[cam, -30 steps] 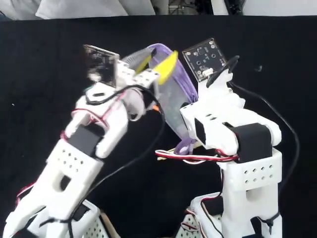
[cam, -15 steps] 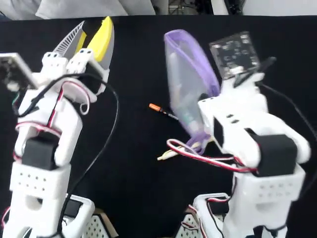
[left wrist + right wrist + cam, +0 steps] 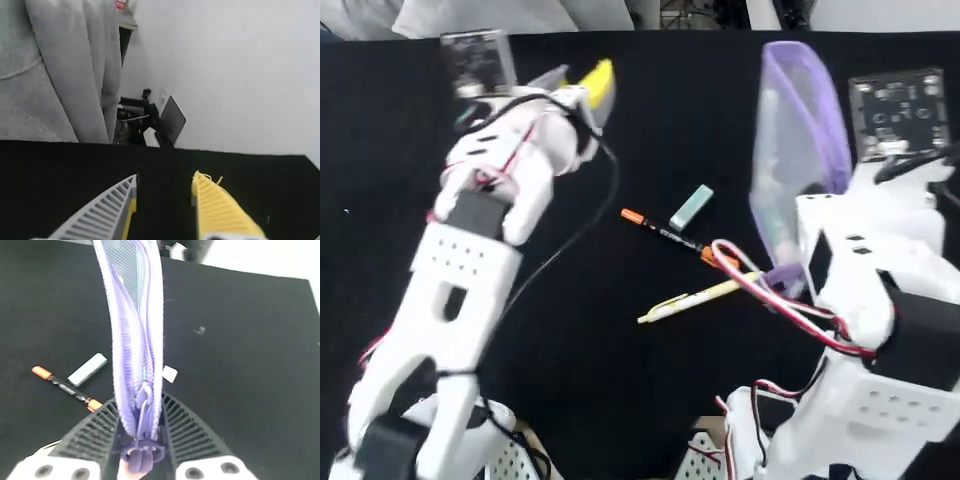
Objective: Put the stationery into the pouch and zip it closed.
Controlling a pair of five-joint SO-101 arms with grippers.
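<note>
Pinching the pouch (image 3: 131,315) by its zip end, the right gripper (image 3: 140,407) has its fingers closed narrow on the fabric. It holds the pouch upright off the bench (image 3: 620,400), at about 2 o'clock in the high view, probably to present its mouth to the other arm. The left gripper (image 3: 578,75) hangs raised at 11 o'clock, fingers part open and empty. An orange-capped pen (image 3: 665,232), an eraser (image 3: 691,207) and a yellow pen (image 3: 695,297) lie near centre, outside the pouch. Arm wires cover the yellow pen's 3 o'clock end. I cannot tell whether the zip is open or whether anything lies inside.
</note>
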